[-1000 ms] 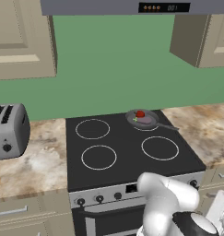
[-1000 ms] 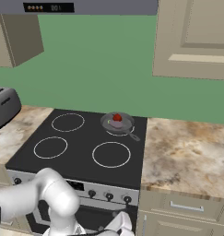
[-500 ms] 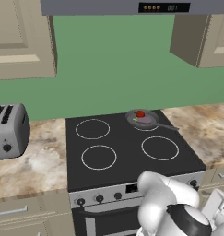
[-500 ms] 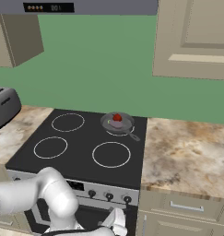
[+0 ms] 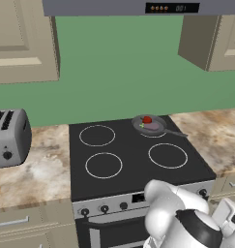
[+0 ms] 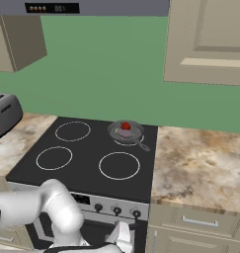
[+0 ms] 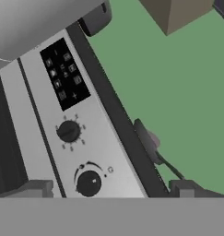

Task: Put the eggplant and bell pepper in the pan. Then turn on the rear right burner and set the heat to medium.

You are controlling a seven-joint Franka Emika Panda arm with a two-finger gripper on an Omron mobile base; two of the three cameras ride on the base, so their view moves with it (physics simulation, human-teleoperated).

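I see the small grey frying pan (image 5: 149,125) upper centre, red bell pepper (image 5: 147,119) and mauve eggplant (image 5: 152,126) inside; my gripper (image 7: 109,190) looks open and empty, facing a black round stove knob (image 7: 89,183).

The pan (image 5: 149,125) sat on my rear right burner (image 5: 153,132), its dark handle pointing right. Inside it the purple eggplant (image 5: 151,126) lay flat, with the red bell pepper (image 5: 147,119) touching it behind.

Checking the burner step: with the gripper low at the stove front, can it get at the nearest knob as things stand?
Probably yes. In the hand view the gripper faces the stove's control panel, its fingertips spread either side of the nearest knob, with nothing between them. Whether this knob governs the rear right burner isn't visible.
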